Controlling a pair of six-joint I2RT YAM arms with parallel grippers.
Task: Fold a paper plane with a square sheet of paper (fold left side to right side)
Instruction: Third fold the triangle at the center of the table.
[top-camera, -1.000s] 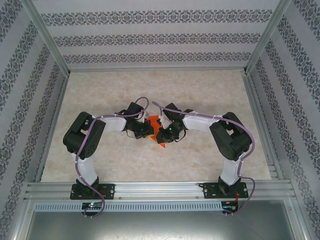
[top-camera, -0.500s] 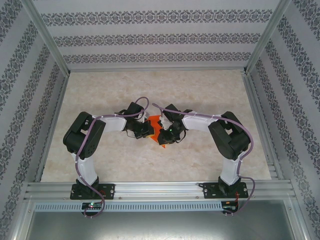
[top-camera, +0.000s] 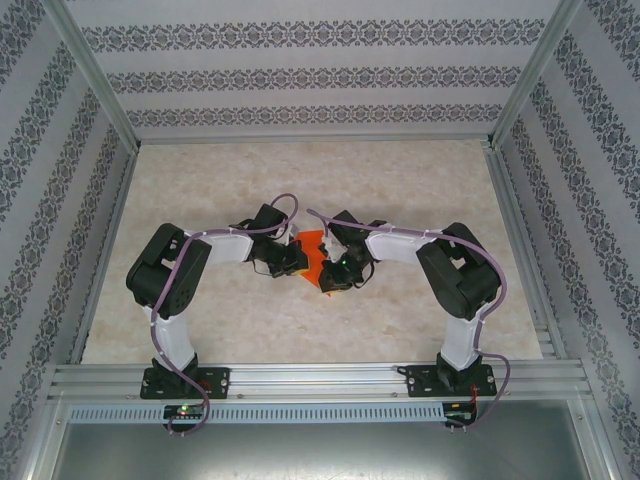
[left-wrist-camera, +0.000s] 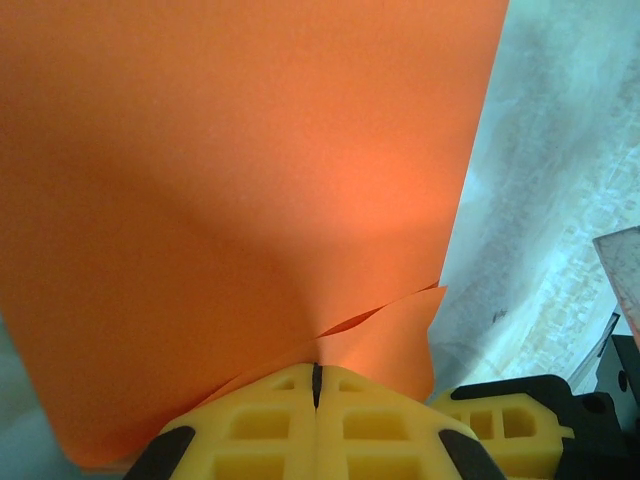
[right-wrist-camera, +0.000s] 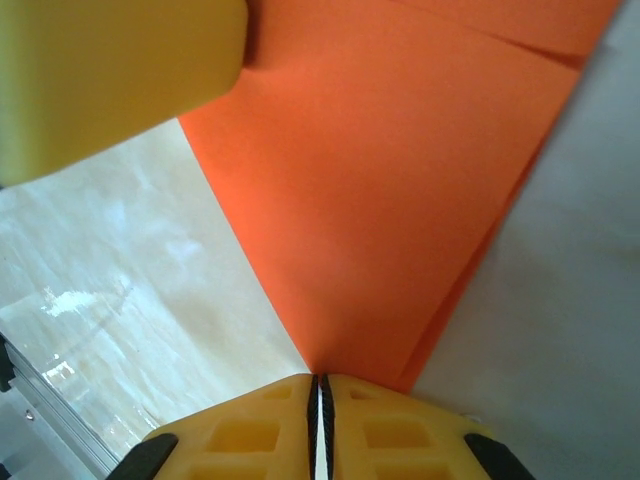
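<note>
Orange square sheet of paper is only partly folded, with more folds left; left gripper pinches it and right gripper is closing at its tip.

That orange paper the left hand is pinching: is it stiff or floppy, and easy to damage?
Probably floppy: the paper buckles into a curled flap just above the left hand. Likely thin and light: by the right hand its folded layers show only as fine edges. It would probably crease or tear if pulled hard.
</note>
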